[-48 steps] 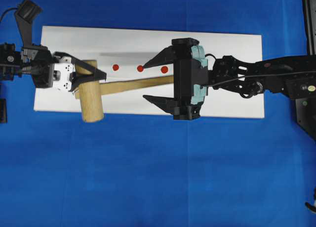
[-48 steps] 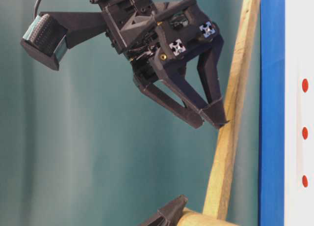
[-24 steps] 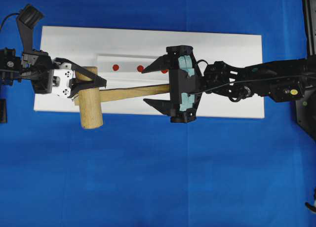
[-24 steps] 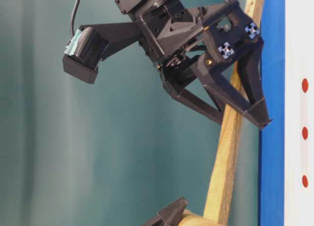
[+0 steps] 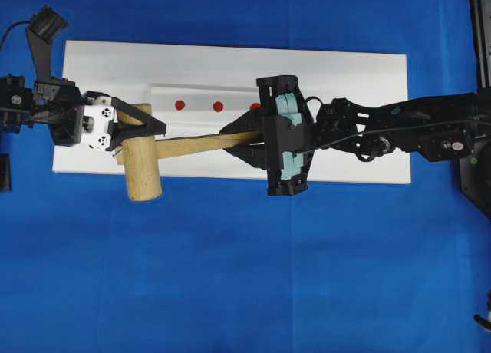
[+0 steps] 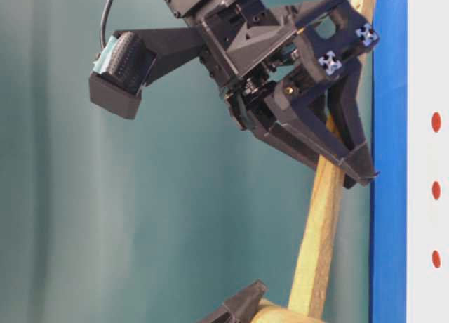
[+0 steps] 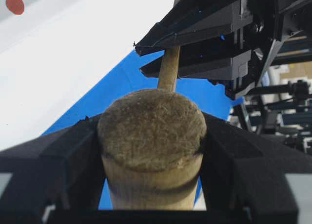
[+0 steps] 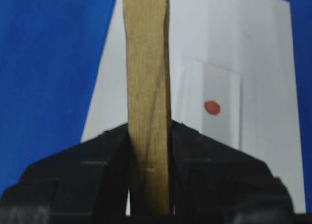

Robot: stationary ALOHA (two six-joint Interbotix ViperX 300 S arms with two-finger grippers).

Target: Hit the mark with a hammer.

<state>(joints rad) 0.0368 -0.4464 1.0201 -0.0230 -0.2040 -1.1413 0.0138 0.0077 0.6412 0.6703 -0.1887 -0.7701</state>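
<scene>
Starting at the right gripper [image 5: 234,140]: pinched on the handle [image 5: 196,143] of the hammer [image 5: 153,157], fingers pressed against both flat faces in the wrist view. Further along, left gripper [image 5: 136,132] clamped round the fat head [image 5: 143,176], one finger on each side. So: hammer held up off the white board [image 5: 353,84] between the two, head end raised more than the handle end going by the side view. Mark [image 6: 436,121], the slightly bigger red dot, sitting on the board right beside the right gripper and mostly tucked under it from above. Two smaller dots [image 5: 218,106] lined up between it and the head.

Stuff that could go sideways, just guessing:

- Swinging while both ends are clamped. Two arms fighting over one stick, so probably a slipped grip or a yanked hammer.
- Letting go at the head end with only a pinch on a thin flat handle. Heavy head way out there, so could easily pivot in the pinch and droop.
- Hitting the wrong dot. Three lookalikes close together, and the real one nearest the gripping end, farthest from the head. Needs a proper reposition first, otherwise likely a whack on a small one.
</scene>
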